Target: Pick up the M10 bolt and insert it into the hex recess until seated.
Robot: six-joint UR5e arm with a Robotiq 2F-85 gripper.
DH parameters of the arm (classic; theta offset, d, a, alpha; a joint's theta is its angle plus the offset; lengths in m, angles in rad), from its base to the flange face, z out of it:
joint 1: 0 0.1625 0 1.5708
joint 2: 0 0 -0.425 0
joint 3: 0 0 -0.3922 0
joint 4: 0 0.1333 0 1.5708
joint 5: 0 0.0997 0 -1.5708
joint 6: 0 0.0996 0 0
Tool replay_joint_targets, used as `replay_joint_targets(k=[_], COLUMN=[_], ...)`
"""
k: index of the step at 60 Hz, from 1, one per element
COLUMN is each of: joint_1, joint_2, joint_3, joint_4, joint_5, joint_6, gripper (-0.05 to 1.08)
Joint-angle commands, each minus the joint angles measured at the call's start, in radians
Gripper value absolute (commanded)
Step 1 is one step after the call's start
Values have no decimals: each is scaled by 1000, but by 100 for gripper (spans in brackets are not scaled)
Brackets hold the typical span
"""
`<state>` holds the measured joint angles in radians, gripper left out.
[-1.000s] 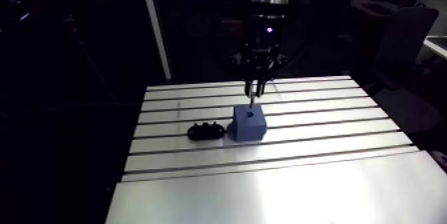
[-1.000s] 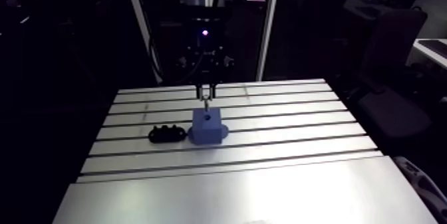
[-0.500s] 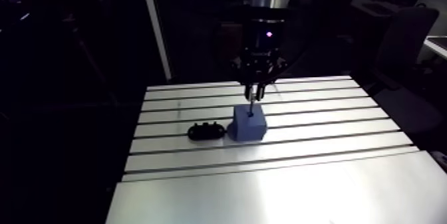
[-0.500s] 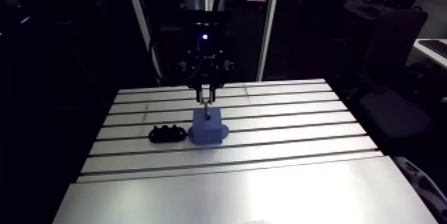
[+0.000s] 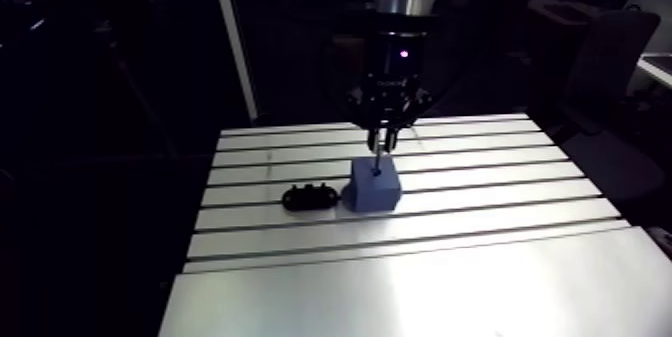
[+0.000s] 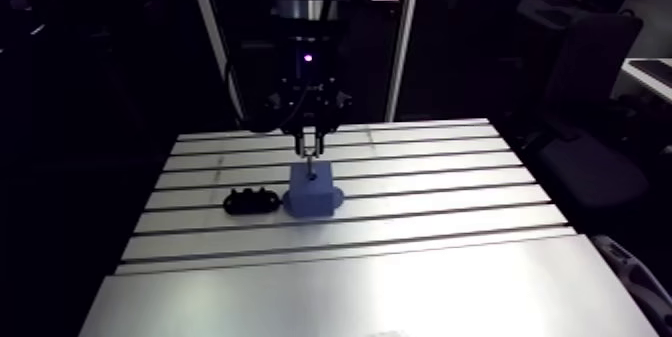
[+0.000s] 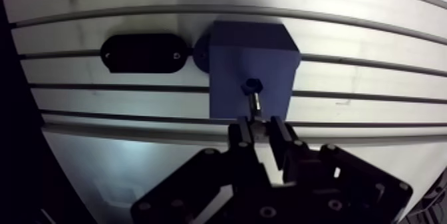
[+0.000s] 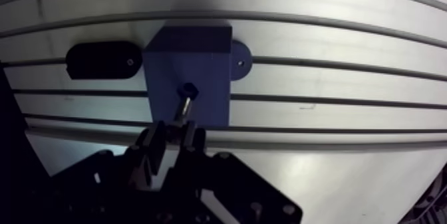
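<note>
here gripper point(image 7: 261, 132) grips bolt point(image 7: 254, 102), tip in blue block point(image 7: 234, 50).

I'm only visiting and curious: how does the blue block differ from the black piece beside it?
The blue block stands tall and boxy; the black piece is a low, flat oval. The blue block has a hole in its top, where the gripper holds a bolt; the black piece lies off to the side of the gripper. Both sit side by side on the slotted table.
</note>
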<state>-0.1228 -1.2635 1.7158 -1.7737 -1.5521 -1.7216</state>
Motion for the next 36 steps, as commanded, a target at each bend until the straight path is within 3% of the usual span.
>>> replay_joint_targets(k=[1, 36], joint_1=[0, -1], joint_2=[6, 11], joint_3=[2, 8], joint_4=[0, -3], joint_5=[0, 0], joint_6=[-2, 0], gripper=[85, 85])
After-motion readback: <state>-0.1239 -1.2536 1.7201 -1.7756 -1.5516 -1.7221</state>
